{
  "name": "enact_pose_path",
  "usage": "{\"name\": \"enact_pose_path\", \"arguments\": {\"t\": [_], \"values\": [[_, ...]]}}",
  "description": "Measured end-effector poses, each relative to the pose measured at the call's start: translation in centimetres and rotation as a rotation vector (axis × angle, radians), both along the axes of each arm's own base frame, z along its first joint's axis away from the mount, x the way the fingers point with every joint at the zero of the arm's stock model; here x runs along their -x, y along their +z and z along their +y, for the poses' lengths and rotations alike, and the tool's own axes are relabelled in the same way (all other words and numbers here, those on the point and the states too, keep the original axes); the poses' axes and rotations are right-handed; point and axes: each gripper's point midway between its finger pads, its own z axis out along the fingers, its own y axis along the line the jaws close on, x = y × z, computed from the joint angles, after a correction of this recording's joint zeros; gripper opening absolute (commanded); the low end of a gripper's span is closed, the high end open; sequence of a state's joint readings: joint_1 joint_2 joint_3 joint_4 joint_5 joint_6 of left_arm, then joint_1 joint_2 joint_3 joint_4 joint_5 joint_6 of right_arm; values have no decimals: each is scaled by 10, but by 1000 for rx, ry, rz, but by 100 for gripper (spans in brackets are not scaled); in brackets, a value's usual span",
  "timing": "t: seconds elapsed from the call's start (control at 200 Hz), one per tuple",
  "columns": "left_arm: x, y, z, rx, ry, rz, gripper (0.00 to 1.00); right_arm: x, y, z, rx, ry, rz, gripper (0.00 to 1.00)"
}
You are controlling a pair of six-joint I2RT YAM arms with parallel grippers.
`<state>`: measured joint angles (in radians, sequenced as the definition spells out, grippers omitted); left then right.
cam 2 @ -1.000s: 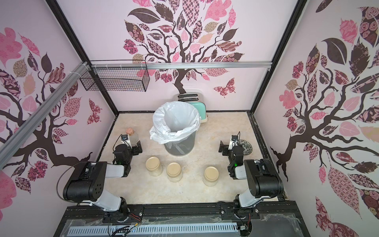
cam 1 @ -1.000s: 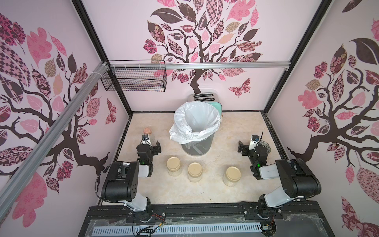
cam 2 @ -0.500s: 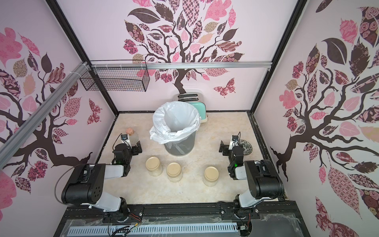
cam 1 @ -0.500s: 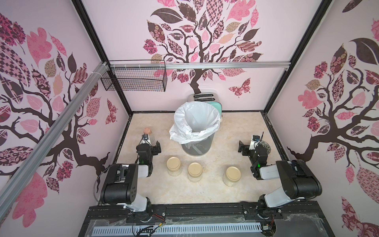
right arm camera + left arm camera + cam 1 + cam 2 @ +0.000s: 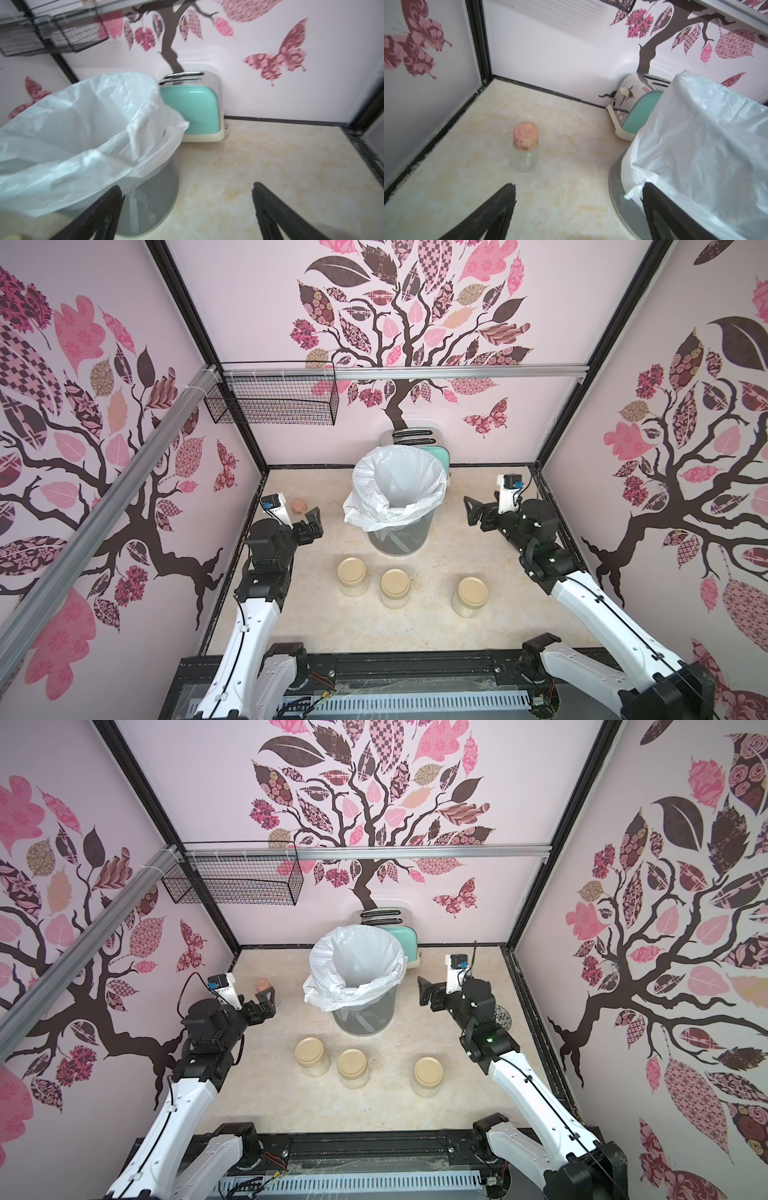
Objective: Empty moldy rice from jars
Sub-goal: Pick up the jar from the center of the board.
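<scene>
**Nothing picked yet, unscrew first**

Three jars (image 5: 395, 588) stood lidded in a row between the bin (image 5: 395, 541) and the desk's (image 5: 457, 635) front edge: two close together left of centre, one apart to the right. Rice (image 5: 467, 610) showed pale through the glass, none tipped out. Left gripper (image 5: 577, 186) hung above the desk near the left edge, fingers spread wide on nothing, facing the flask (image 5: 526, 145). Right gripper (image 5: 187, 187) mirrored it near the right edge, apart from the bin, also spread and empty. My read: pin one jar low on the glass, twist the lid (image 5: 472, 591) off with the other arm, keep it upright until over the bin, then tip slowly
</scene>
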<state>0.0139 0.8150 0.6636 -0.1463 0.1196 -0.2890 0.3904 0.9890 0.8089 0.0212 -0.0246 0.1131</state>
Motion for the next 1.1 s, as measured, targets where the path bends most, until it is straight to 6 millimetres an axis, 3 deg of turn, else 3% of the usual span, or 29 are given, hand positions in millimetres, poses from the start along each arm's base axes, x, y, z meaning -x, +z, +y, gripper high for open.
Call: {"name": "enact_pose_path", "arguments": {"t": [0.2, 0.315, 0.475, 0.71, 1.1], "values": [[28, -5, -23, 88, -88, 47, 98, 67, -58, 81, 131, 288, 207, 99], [35, -23, -29, 122, -102, 95, 98, 95, -81, 105, 177, 384, 285, 99], [39, -41, -33, 155, -108, 154, 98, 108, -99, 120, 194, 420, 332, 99], [43, -36, -38, 168, -131, 139, 98, 120, -128, 156, 280, 502, 396, 99], [47, -39, -39, 194, -128, 141, 98, 137, -142, 199, 356, 583, 397, 99]]}}
